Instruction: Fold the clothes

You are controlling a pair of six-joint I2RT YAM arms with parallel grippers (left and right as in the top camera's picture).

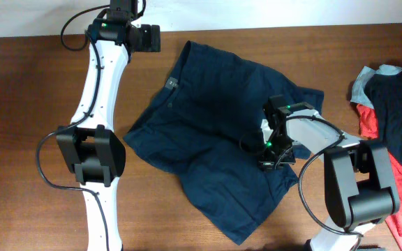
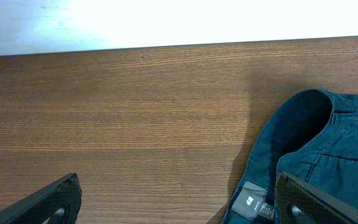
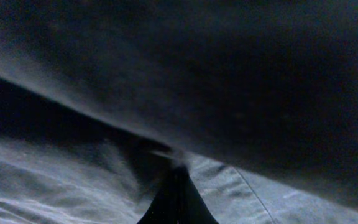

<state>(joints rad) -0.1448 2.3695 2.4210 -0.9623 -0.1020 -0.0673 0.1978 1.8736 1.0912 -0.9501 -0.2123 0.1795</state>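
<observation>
shorts [image 1: 208,139] lying spread on surface [image 1: 33,104], axis running diagonally waistband to hems | right end effector [image 1: 271,165] (nearer arm) pinching a leg's fabric shut | left end effector [image 1: 155,38] hovering open beside waistband

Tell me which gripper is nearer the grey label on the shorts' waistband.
Left. The left gripper, jaws open, sits just beside the label. The right gripper is far across the shorts, jaws shut on fabric near a leg hem.

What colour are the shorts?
Plain dark navy; the shorts show best in the overhead view.
</observation>
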